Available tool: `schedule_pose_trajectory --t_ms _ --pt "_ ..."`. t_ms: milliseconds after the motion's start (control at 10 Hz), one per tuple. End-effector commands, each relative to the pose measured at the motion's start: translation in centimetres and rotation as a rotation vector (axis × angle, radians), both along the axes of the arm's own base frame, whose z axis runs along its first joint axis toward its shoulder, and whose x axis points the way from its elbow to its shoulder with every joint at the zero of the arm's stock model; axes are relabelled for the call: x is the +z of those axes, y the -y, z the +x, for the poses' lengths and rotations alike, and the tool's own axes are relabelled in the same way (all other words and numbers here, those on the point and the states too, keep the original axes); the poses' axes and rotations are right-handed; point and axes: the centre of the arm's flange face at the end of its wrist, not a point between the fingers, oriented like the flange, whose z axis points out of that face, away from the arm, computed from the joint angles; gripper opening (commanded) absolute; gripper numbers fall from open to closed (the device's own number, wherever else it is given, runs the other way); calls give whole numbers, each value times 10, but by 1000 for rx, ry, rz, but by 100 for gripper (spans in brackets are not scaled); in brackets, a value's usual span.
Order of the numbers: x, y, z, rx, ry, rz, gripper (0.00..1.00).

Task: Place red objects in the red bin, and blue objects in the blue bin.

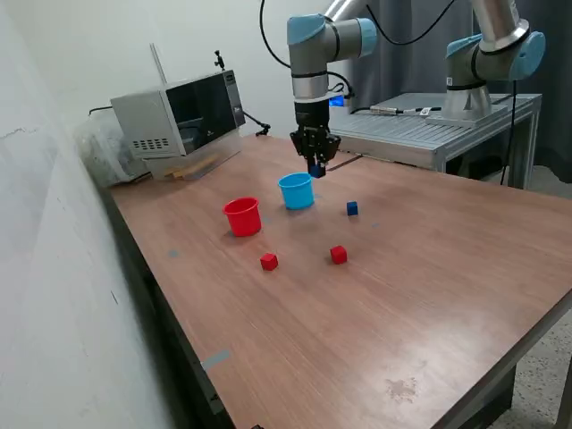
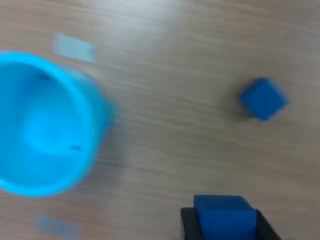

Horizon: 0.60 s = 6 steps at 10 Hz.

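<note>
In the exterior view, we see our gripper [image 1: 315, 167] hanging over the table [image 1: 447, 295], just above the blue cup [image 1: 296, 191] and a little toward that view's right. A dark blue cube [image 1: 316, 169] sits between its fingers. We think we carry it high so it can go over the rim and drop in. The red cup [image 1: 242, 216] stands just beside the blue cup, on that view's left. Another blue cube [image 1: 352, 208] rests on the table near the blue cup, on that view's right. Two red cubes [image 1: 269, 261] [image 1: 338, 255] lie nearer the front, apart from both cups. They are not sorted yet. From here we cannot see inside either cup. The held cube is tiny and mostly covered by the fingers.

In the wrist view, our gripper [image 2: 225, 220] is closed on the blue cube [image 2: 224, 216], with a dark finger [image 2: 187, 225] on each side of it. The blue cup [image 2: 42, 125] is off to one side, so we are not over its mouth yet. It looks empty inside. The other blue cube [image 2: 263, 98] lies on the wood, apart from the cup. This picture is blurry. The cup and the held cube are cut off at the edges. The red things do not show here.
</note>
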Motion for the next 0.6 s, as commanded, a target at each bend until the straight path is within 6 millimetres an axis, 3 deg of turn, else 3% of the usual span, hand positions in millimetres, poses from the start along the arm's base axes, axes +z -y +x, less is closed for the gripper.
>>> schedule_pose_trajectory --t_ms 0,200,500 --pt "8 -60 -7 -159 -21 18 0" --pt "8 -93 -12 -209 -29 18 0" --pt "-12 -128 -19 -256 -1 33 0"
